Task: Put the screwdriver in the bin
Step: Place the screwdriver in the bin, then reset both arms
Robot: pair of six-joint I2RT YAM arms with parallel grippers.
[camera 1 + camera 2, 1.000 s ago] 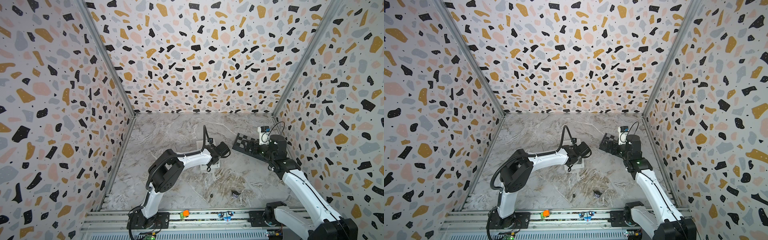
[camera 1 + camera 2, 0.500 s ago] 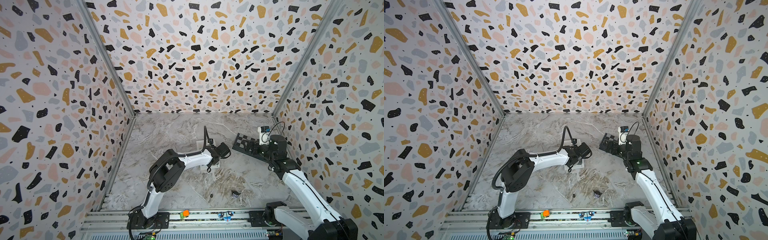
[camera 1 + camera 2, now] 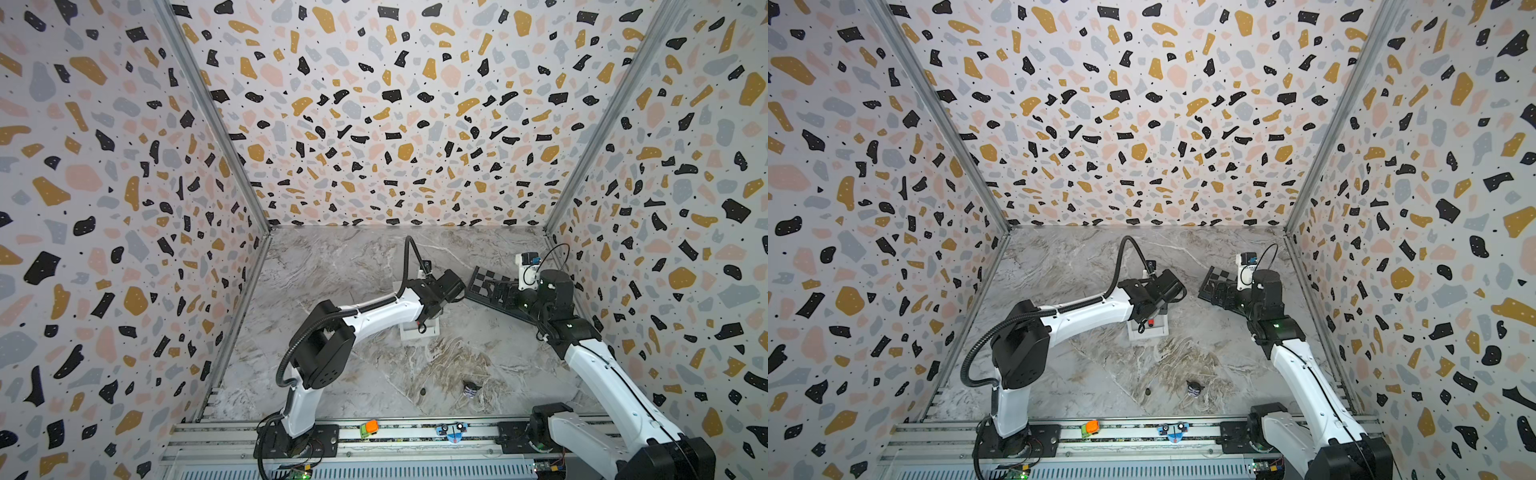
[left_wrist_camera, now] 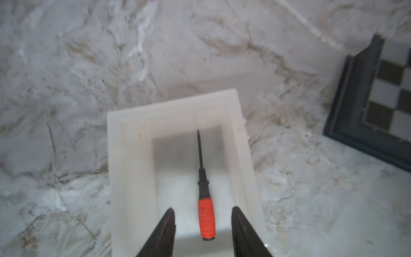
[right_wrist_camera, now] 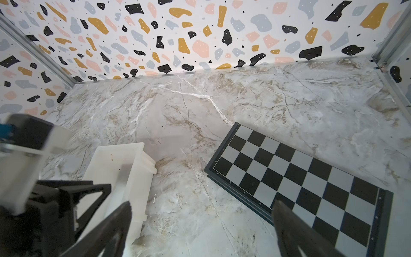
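**Screwdriver inside the white bin, left fingers apart around its handle**

In the left wrist view, the small screwdriver [image 4: 202,184] with a thin black shaft and a ribbed red-orange handle is lying inside the white rectangular plastic bin [image 4: 131,155], along its length. Its handle is carrying a fine dark print, but this is too small to read. The left gripper [image 4: 202,209] is hanging over the bin with its black fingers [image 4: 165,229] apart, one on each side of the handle and not touching it. The bin's walls are looking smooth and matt, with a small orange stain on one of them.

In both top views, the bin [image 3: 419,330] [image 3: 1148,330] is standing near the centre of the frame on the grey marble-patterned table [image 3: 353,270], partly under the left arm. To its right, the flat black-and-grey checkered board [image 3: 484,280] is lying under the right arm.

In the right wrist view, the right gripper [image 5: 202,203] is open wide and holding nothing. The board [image 5: 289,173] is showing tiny pale letters along its dark frame, but I cannot read them surely.
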